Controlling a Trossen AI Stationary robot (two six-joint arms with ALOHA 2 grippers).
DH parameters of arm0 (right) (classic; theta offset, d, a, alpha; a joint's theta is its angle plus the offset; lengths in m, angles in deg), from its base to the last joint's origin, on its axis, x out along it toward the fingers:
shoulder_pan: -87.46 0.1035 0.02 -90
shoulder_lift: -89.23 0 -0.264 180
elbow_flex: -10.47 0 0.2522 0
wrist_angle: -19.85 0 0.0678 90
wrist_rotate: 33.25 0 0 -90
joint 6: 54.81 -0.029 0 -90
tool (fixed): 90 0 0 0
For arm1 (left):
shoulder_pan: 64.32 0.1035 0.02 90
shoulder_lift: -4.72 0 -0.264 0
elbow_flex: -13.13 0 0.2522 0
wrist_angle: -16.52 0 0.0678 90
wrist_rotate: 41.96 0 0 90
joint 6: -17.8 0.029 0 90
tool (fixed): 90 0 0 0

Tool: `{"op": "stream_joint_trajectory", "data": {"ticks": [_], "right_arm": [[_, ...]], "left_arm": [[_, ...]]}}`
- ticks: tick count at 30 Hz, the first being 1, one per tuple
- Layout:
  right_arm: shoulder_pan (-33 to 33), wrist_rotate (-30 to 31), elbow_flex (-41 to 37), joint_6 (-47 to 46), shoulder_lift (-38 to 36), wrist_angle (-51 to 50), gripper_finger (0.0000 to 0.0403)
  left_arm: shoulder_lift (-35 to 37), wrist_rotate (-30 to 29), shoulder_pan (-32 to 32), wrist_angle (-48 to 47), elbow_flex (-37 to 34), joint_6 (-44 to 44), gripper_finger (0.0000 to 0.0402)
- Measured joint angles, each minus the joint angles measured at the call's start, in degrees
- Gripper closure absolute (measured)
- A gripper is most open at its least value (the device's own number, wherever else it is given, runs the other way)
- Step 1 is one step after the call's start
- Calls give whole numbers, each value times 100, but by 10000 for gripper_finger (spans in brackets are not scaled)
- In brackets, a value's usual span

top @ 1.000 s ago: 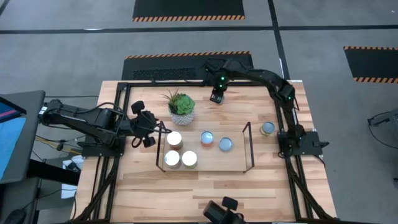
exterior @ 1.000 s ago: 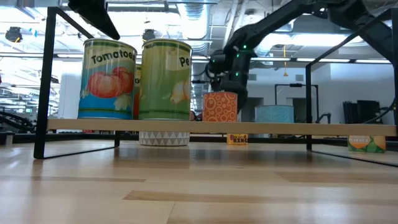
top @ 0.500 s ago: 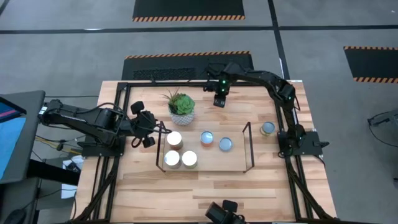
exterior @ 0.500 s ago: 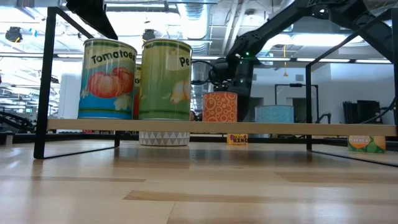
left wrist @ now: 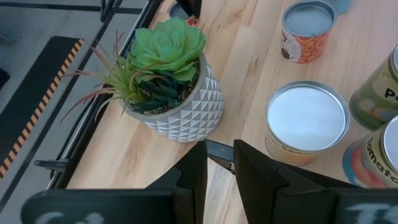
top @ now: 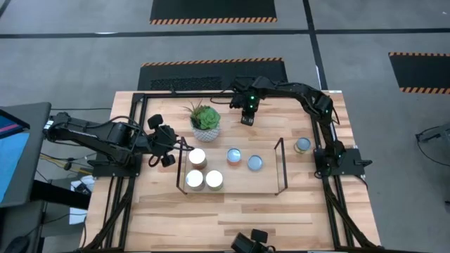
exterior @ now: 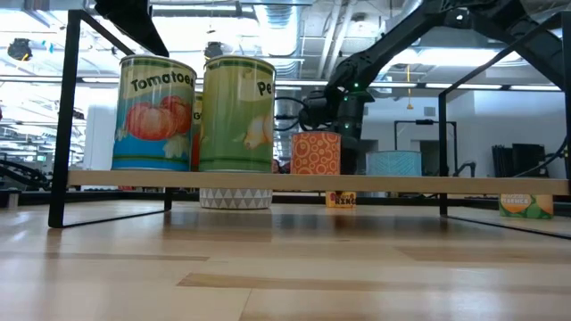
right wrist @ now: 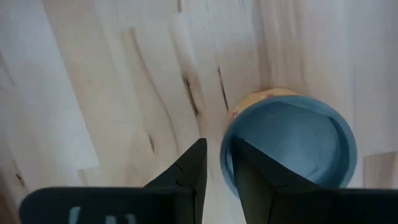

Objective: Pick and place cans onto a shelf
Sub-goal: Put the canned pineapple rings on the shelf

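The shelf (top: 239, 181) lies mid-table, and several cans (top: 214, 179) stand on its board. Another can (top: 302, 145) stands on the table past its right end. At the table's far side my right gripper (right wrist: 214, 149) points down, narrowly open, over bare wood beside a blue-topped, yellow-sided can (right wrist: 289, 146). In the high view the right gripper (top: 247, 118) hides that can. My left gripper (left wrist: 219, 149) hangs by the shelf's left end, narrowly open. A black wire of the shelf shows through its gap.
A succulent in a white pot (top: 205, 121) stands at the far left, between the two grippers. The black table frame (top: 211, 93) runs along the edges. Bare wood lies in front of the shelf toward the near edge.
My right gripper has sunk toward the table at the far side and drifted a little toward the near edge, rolling slightly as it went. My left gripper and all the cans have kept still.
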Motion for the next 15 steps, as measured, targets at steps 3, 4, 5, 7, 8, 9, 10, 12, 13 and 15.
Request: {"op": "stream_joint_trajectory", "data": {"ticks": [3,4,5,7,8,9,10,12,13,15], "right_arm": [[57,9,0,-115,0,12,301],[89,20,0,-180,0,13,301],[118,16,0,-243,0,9,302],[165,9,0,-363,0,-43,307],[194,9,0,-378,0,-107,312],[209,9,0,-377,0,-195,318],[236,16,0,-381,0,-270,326],[289,126,0,-414,0,-353,344],[317,200,0,-442,0,-368,354],[371,377,4,-498,-1,-369,379]], "left_arm": [[0,0,0,0,0,-2,333],[0,0,0,0,0,-4,333],[0,0,0,0,0,-4,333],[0,3,0,0,0,-4,333],[0,2,0,1,0,-6,333],[0,1,0,0,0,-21,333],[0,2,0,0,0,-42,333],[0,3,0,0,0,-54,333],[0,0,0,0,0,-55,333],[0,1,0,1,0,-55,333]]}}
